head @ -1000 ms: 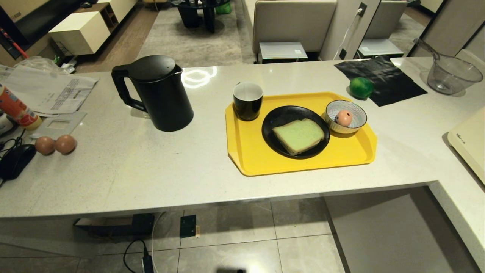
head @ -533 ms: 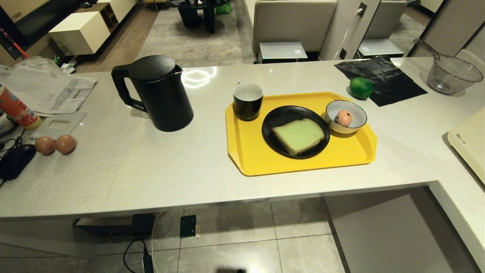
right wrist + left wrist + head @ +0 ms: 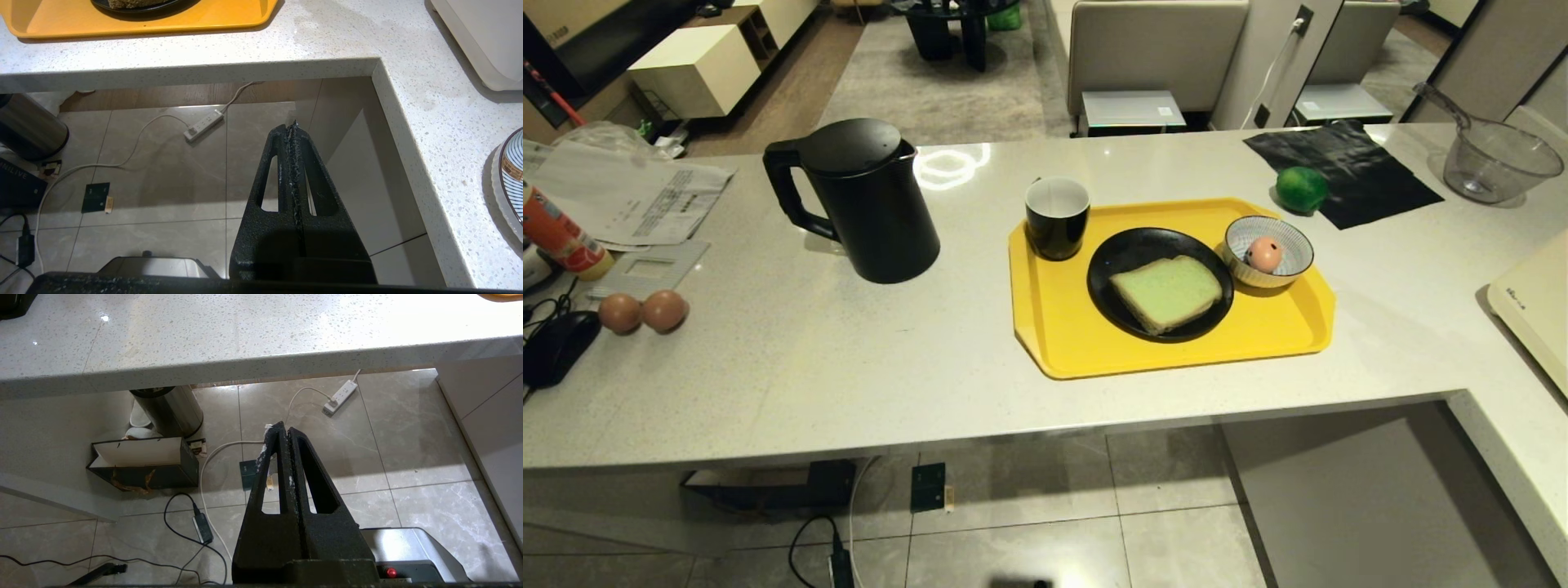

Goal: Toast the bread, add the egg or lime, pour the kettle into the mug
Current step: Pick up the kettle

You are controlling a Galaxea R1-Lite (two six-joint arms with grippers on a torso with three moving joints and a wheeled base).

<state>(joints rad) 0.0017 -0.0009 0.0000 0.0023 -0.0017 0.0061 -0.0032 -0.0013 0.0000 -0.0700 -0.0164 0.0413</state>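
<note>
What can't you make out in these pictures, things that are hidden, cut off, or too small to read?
- Kettle, head view: its closed lid hides any water inside.
- Printed papers, head view: text too small to read.
- Bread, right wrist view: cut off by the picture's edge.
- Striped dish, right wrist view: mostly cut off by the edge.
- Both arms: outside the head view.

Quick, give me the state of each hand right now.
Left hand: closed, empty, below the counter edge.
Right hand: closed, empty, below the counter edge.

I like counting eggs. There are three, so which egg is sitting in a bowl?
The pale pinkish egg, in the striped bowl on the yellow tray. The two brown eggs lie bare on the counter.
</note>
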